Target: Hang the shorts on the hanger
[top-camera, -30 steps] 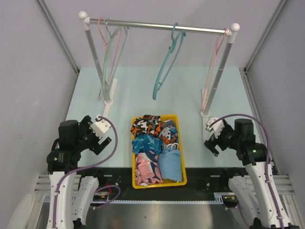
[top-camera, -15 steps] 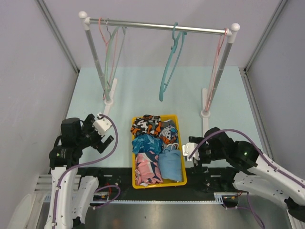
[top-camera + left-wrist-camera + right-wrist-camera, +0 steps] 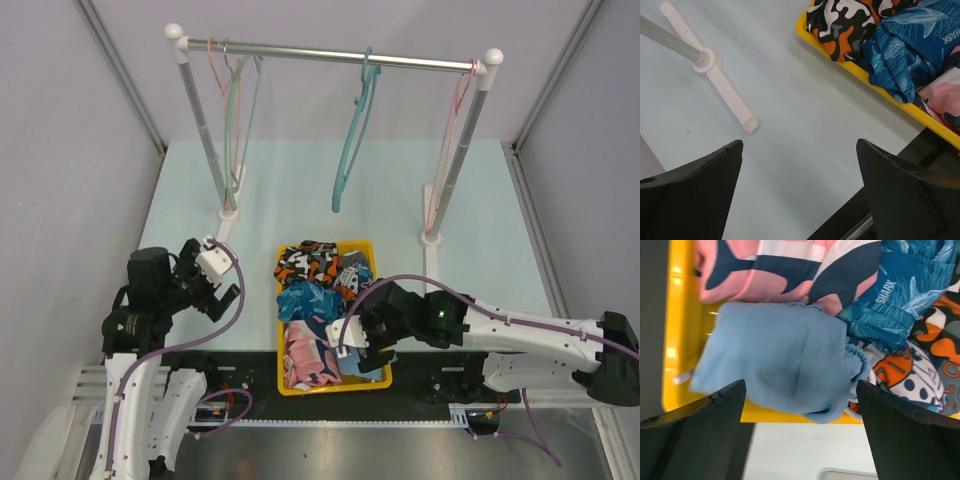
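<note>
Pale mint table enclosed by plain grey walls, seen from above, with two robot arms mounted at its near edge. Along the far edge stands a clothes rail on two white posts. On its bar, a thin pale pink hanger hangs at the right end, close against the right post. A thicker teal hanger hangs near the middle, and a pale green hanger hangs at the left end with a second pink hook beside it. A yellow bin sits at the middle of the table's near edge, packed with folded clothes. The light blue shorts lie bunched in the bin's near right corner. A pink and navy garment lies to their left and a teal shark-print garment just beyond them. An orange, black and white patterned garment fills the bin's far end. The right gripper reaches in from the right and hangs directly over the shorts, jaws wide apart and holding nothing; whether it touches the fabric cannot be told. The left gripper is raised over bare table left of the bin, near the rail's left foot, its jaws also spread wide and empty.
</note>
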Action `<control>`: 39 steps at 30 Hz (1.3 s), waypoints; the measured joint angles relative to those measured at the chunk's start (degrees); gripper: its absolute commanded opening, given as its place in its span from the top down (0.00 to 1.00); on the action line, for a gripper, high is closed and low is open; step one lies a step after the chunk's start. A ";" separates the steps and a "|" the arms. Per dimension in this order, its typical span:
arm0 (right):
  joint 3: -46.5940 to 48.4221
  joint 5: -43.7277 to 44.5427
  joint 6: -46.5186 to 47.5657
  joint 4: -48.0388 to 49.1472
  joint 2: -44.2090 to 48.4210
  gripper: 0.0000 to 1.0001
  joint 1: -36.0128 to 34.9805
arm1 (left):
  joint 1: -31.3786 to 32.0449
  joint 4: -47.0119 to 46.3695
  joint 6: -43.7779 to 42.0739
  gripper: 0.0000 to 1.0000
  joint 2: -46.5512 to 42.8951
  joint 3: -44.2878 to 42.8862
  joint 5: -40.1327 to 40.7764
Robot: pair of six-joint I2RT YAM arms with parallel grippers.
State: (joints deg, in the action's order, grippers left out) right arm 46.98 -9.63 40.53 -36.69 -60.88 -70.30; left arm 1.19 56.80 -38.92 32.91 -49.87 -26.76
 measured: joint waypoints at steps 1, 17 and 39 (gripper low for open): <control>-0.02 0.50 0.46 0.66 -0.72 0.08 -0.11 | 0.02 0.26 0.04 0.00 -0.22 -0.22 -0.02; 0.44 4.50 3.87 1.60 -2.40 1.00 -0.81 | 0.17 1.68 1.25 0.01 -1.22 -3.76 -1.57; 33.59 9.07 3.08 -2.64 0.90 1.00 -0.46 | 1.29 3.89 2.05 0.00 6.08 -17.70 -18.03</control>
State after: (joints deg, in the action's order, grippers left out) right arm 80.58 -0.56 43.62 -39.33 -59.99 -70.76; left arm 2.48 60.69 -36.86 38.98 -67.57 -44.80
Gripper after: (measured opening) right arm 0.022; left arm 0.996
